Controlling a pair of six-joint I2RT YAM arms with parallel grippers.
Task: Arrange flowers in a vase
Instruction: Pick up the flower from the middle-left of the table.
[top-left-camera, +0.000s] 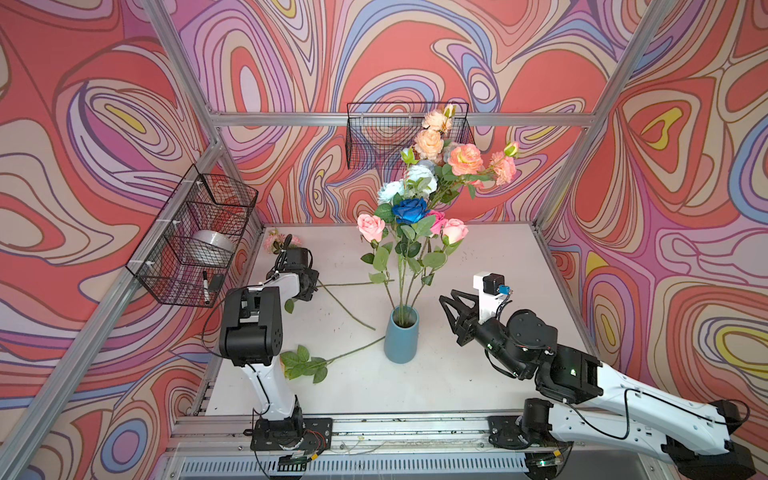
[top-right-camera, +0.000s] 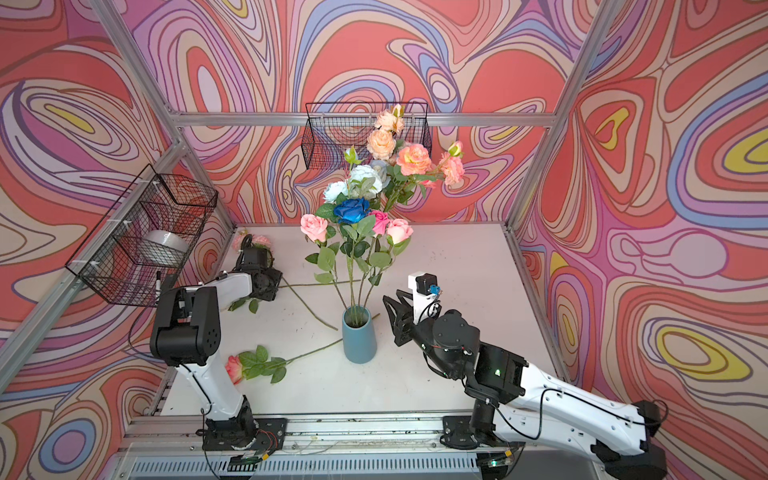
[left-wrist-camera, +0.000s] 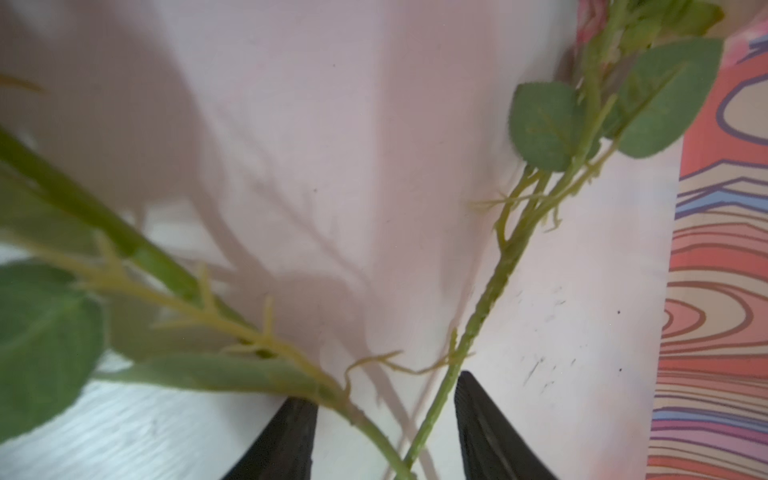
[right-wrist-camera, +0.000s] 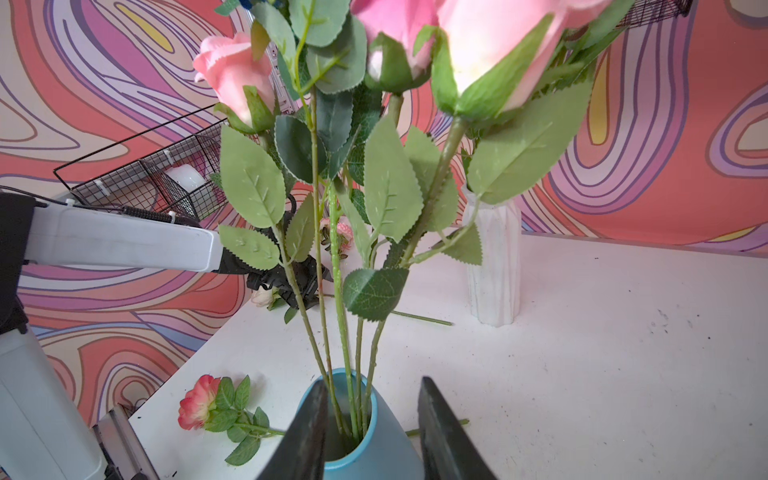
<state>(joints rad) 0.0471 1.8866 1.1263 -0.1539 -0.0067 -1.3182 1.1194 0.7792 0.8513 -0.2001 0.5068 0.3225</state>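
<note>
A blue vase stands mid-table holding several flowers, pink and deep blue roses on leafy stems. Peach and pale blue roses rise behind them. My right gripper hangs open just right of the vase's mouth, touching nothing. At the far left my left gripper points down at the table. Its jaws stand apart around two crossing stems lying there, without clamping them. Another pink-red rose lies at the front left.
A white ribbed vase stands behind the blue one. A wire basket on the left wall holds a tape roll and a marker. A second wire basket hangs on the back wall. Aluminium frame posts edge the table.
</note>
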